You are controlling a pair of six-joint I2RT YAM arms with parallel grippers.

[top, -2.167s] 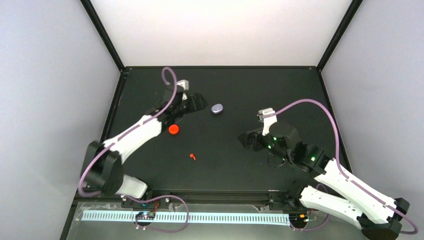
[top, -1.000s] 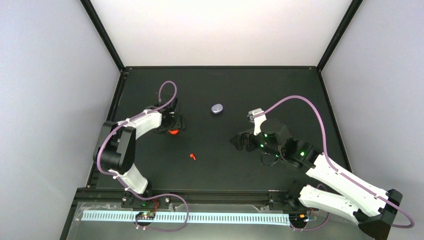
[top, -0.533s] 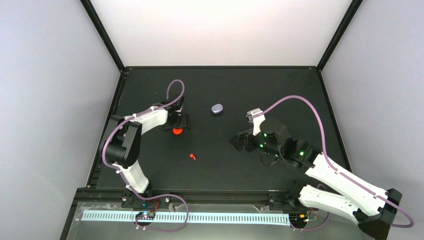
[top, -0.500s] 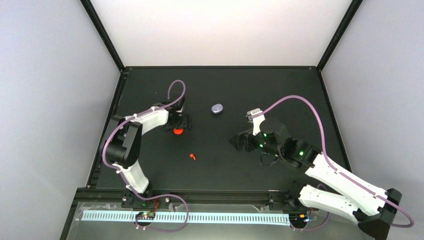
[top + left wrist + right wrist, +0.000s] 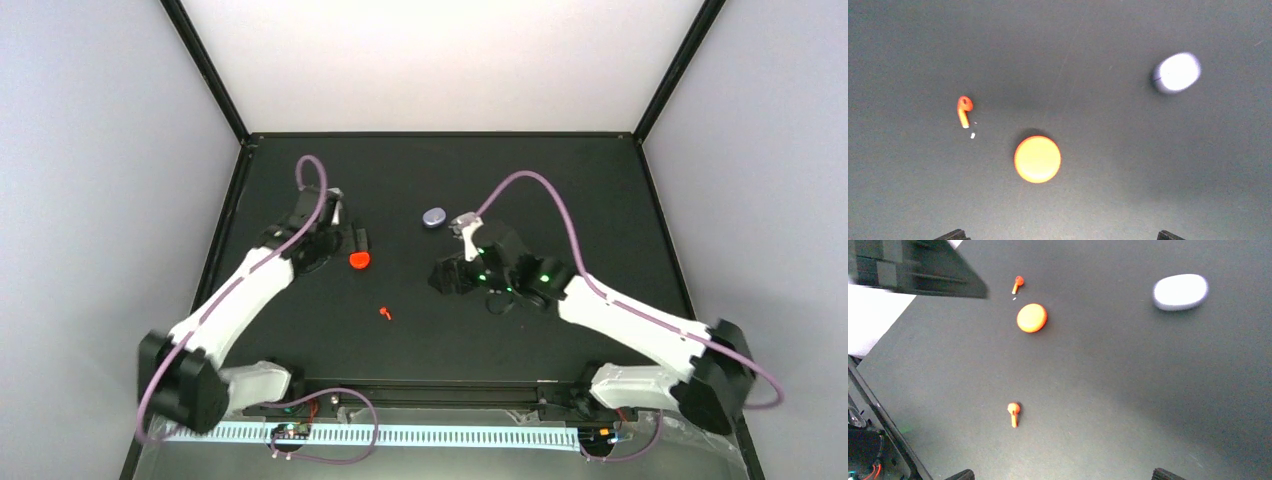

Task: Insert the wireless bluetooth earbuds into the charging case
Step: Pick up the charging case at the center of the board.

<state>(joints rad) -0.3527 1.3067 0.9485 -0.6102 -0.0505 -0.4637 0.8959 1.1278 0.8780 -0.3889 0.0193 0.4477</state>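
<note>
Red-orange earbud (image 5: 964, 110) lies on the table (image 5: 560, 190) near the orange case (image 5: 1037, 159); second earbud (image 5: 384, 313) well apart, nearer the front edge; likely light, hard, slick, so pinch across the stem; left gripper (image 5: 1060, 236) and right gripper (image 5: 1063, 474) both gape wide, empty.

Dark bench (image 5: 560, 180), round orange case (image 5: 359, 260) lying on it, pale purple case (image 5: 433, 217) well apart, first orange earbud (image 5: 964, 110) near the orange case, second orange earbud (image 5: 385, 313) closer to the front edge
</note>
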